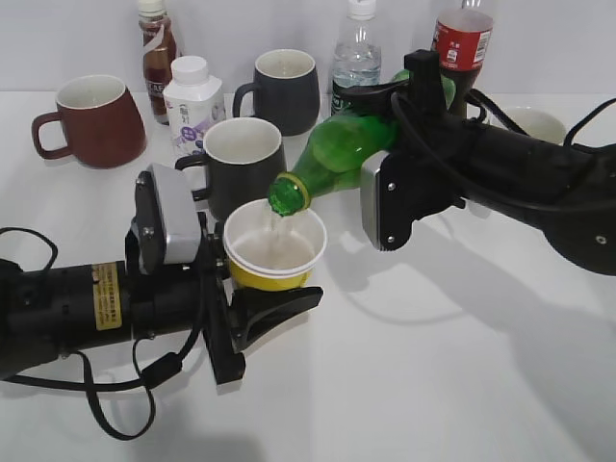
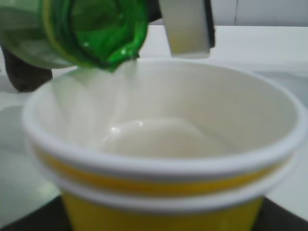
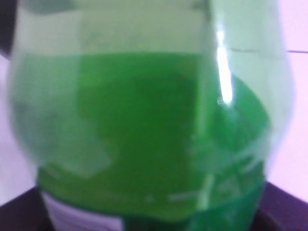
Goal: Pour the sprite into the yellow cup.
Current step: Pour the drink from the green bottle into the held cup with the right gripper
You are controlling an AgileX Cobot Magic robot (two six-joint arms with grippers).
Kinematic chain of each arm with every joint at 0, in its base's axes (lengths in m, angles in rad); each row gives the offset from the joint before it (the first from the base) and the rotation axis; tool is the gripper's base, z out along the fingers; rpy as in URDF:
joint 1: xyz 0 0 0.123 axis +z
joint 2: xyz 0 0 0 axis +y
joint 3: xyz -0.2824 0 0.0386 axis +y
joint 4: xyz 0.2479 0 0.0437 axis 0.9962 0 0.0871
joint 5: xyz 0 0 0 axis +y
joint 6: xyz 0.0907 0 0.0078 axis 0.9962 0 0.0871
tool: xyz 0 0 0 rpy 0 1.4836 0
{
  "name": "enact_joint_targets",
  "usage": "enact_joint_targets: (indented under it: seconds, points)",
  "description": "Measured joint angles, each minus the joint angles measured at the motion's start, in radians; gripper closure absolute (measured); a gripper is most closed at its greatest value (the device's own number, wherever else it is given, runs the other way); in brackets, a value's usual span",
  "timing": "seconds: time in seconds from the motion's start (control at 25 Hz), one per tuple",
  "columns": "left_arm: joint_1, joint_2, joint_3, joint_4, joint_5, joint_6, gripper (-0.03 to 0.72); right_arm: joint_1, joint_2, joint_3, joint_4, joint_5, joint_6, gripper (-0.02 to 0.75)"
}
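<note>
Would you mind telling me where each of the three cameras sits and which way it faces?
Exterior: in front, above the table, looking down at both arms.
Left wrist: close behind the yellow cup, facing across its rim; part of the right gripper visible at the top.
Right wrist: pressed against the green bottle; dark edges at the bottom corners.
Shared: exterior and left wrist both show the bottle's mouth over the cup.

I can't read any words or numbers here. The yellow sticker (image 1: 109, 296) on my left arm has print that is too small. The red label on the cola bottle (image 1: 463, 38) at the back edge and the small white bottle (image 1: 192, 106) there are blurry too.
</note>
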Motion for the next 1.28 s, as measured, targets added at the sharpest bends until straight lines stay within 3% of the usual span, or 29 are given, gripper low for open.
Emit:
enact_joint_targets:
  seconds: [1.28]
  points:
    - [0.000, 0.000, 0.009, 0.044, 0.022, -0.002, 0.270, 0.000, 0.000, -0.001, -0.011, -0.001, -0.081, 0.290]
